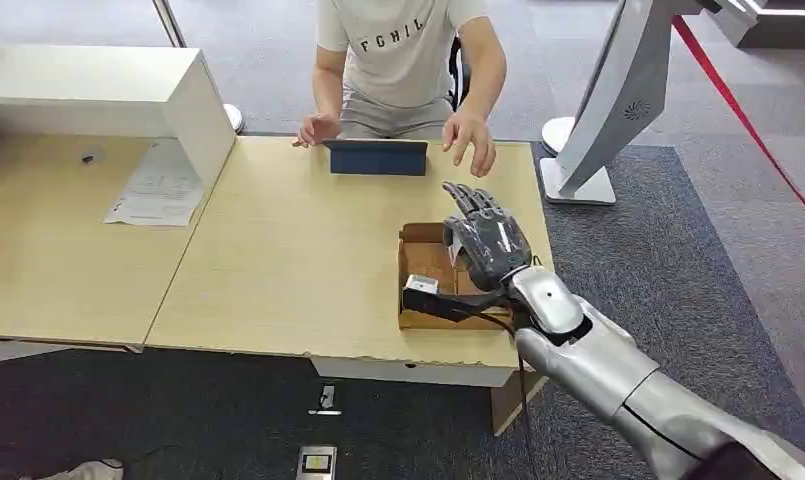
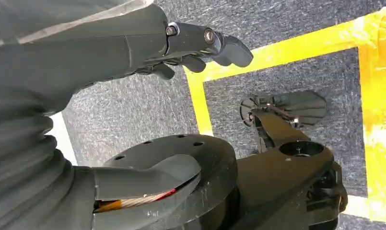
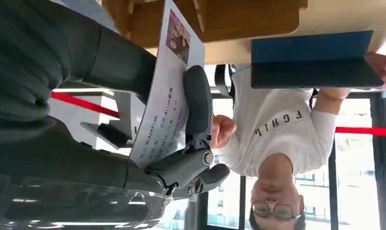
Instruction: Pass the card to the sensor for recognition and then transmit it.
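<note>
A white printed card (image 3: pixel 164 96) is pinched in my right hand (image 1: pixel 488 240), a finger pressing on its face. In the head view the card (image 1: pixel 456 245) is a thin white edge under the palm. This hand hovers over an open cardboard box (image 1: pixel 425 262) on the table's right side, fingers pointing at the seated person (image 1: pixel 403 60). A small black and white sensor (image 1: pixel 421 290) juts from my wrist over the box's near edge. My left hand (image 2: pixel 109 52) hangs above the floor, fingers apart and holding nothing.
A dark blue folded tablet case (image 1: pixel 378 157) stands on the wooden table (image 1: pixel 278 270) before the person, whose hands rest either side of it. Papers (image 1: pixel 158 185) and a white cabinet (image 1: pixel 108 90) lie at the left. A white kiosk stand (image 1: pixel 608 110) rises at the right.
</note>
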`<act>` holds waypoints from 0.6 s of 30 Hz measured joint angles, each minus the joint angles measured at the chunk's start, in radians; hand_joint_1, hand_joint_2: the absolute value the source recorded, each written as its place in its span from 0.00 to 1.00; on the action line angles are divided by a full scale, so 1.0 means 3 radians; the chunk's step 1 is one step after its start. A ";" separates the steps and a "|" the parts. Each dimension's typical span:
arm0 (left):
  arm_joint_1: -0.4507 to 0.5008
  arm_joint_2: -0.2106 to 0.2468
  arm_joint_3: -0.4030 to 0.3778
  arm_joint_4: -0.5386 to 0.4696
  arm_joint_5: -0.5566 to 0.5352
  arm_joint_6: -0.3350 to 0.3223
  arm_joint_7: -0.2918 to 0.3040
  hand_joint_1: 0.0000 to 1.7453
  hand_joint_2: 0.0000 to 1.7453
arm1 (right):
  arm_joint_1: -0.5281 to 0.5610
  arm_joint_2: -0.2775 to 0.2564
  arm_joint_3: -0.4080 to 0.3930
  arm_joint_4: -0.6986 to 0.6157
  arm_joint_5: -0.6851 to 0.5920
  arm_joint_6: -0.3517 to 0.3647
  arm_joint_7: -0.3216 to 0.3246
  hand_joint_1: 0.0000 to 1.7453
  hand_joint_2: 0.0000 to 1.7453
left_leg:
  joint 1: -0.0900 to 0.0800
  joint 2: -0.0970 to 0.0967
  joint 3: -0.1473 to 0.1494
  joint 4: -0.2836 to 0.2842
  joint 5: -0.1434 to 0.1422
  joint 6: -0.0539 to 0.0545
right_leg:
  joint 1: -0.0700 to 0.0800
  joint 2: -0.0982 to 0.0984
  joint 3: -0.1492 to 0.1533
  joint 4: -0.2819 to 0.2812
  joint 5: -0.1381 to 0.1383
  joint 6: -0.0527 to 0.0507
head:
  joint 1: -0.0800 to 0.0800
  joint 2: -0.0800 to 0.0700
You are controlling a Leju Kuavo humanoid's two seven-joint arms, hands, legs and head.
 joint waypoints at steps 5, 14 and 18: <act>-0.0011 0.0003 -0.0045 0.0000 0.0017 -0.0020 0.0013 0.00 1.00 | -0.0199 0.0112 -0.0004 0.0299 0.0032 0.0029 0.0048 1.00 1.00 | -0.0001 -0.0001 -0.0001 0.0000 0.0000 0.0000 | 0.0000 -0.0001 0.0001 0.0000 0.0000 0.0000 | 0.0001 0.0000; -0.0013 0.0010 -0.0069 0.0000 0.0044 -0.0023 0.0034 0.00 1.00 | -0.0478 0.0205 -0.0005 0.0655 0.0109 0.0150 0.0137 1.00 1.00 | 0.0000 -0.0001 0.0000 0.0001 0.0000 0.0000 | 0.0000 -0.0001 0.0000 -0.0001 0.0000 0.0000 | 0.0001 0.0000; -0.0013 0.0010 -0.0075 0.0000 0.0056 -0.0024 0.0034 0.00 1.00 | -0.0511 0.0237 -0.0005 0.0756 0.0118 0.0151 0.0146 1.00 1.00 | 0.0000 -0.0001 0.0000 0.0000 0.0000 0.0000 | 0.0000 -0.0001 0.0000 0.0000 0.0000 0.0000 | 0.0000 0.0000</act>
